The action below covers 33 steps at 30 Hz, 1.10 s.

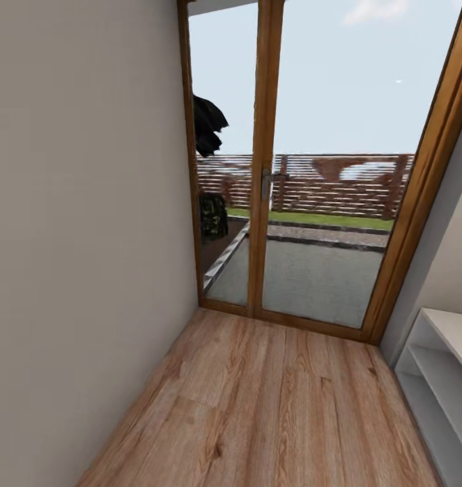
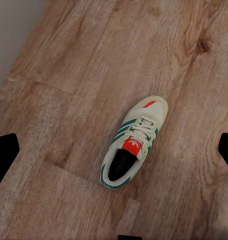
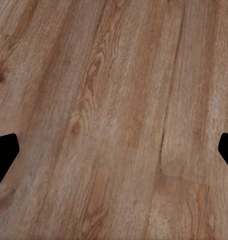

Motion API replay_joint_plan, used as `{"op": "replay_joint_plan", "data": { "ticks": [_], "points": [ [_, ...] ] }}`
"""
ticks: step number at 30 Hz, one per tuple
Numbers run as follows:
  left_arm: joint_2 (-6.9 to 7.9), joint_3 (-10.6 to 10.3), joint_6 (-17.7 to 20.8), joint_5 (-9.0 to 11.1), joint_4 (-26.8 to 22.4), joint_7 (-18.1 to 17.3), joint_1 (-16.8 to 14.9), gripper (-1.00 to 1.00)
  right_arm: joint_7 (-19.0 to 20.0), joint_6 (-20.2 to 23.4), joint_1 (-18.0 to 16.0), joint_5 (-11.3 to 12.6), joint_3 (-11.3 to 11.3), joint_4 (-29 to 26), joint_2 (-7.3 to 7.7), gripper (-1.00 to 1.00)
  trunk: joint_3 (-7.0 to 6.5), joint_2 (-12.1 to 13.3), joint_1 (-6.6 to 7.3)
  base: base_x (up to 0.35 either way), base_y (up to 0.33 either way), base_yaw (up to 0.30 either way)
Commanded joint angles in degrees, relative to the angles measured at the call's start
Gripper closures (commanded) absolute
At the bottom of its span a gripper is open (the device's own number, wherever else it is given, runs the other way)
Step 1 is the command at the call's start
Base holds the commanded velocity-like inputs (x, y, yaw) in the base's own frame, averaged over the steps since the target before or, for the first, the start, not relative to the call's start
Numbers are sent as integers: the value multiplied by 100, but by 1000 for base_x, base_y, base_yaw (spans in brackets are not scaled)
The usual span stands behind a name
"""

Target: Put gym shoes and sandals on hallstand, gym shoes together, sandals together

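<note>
The corridor floor [image 1: 271, 406] takes up the lower middle of the head view, light brown planks running toward a glazed wooden door [image 1: 268, 169] with a terrace and slatted fence beyond it. A plain pale wall [image 1: 82, 237] closes the left side, and at the right edge stands a white open-shelved unit [image 1: 440, 365]; so little of it shows that I cannot tell whether it is the hallstand or the other bench. The left wrist view looks down on one gym shoe [image 2: 134, 145], lying alone and upright on its sole on the planks, cream with green stripes, a red tongue patch and a red mark near the toe. It lies between the two dark fingertips [image 2: 4, 152] of the left gripper [image 2: 114, 152], which stand wide apart at opposite edges of that view, well above the shoe and touching nothing. The right gripper [image 3: 114, 152] is likewise spread wide, one fingertip [image 3: 3, 150] at either edge, with bare wood grain beneath. The shoe should be light, with a soft upper that gives under pressure and a stiffer sole and heel. The safest hold is probably across the sides at the midfoot or heel collar, where the rim of the opening offers an edge. The laces are too loose to trust, and the rounded toe would likely slip.
</note>
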<state>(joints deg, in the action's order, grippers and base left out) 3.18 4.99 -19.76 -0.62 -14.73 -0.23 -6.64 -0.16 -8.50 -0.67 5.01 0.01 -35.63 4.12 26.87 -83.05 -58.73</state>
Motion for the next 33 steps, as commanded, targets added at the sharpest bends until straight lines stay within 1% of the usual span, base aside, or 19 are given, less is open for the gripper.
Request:
{"op": "replay_joint_plan", "data": {
  "ticks": [1, 17, 33],
  "points": [
    [-2, 20, -19, -8, 5, -3, -4, -100, -2, -20, -3, 53, 9, 3, 2, -100, 6, -3, 0, 5, 8, 0],
    [-11, 12, -19, -17, 17, -6, -6, -100, -5, -20, -3, 53, 8, 3, 2, -100, 6, -3, 0, -4, -4, 0],
    [-11, 11, -19, -18, 5, -3, -4, -100, -10, -20, -3, 53, 8, -2, 2, -100, 6, -3, 0, -148, -176, 0]
  ]
}}
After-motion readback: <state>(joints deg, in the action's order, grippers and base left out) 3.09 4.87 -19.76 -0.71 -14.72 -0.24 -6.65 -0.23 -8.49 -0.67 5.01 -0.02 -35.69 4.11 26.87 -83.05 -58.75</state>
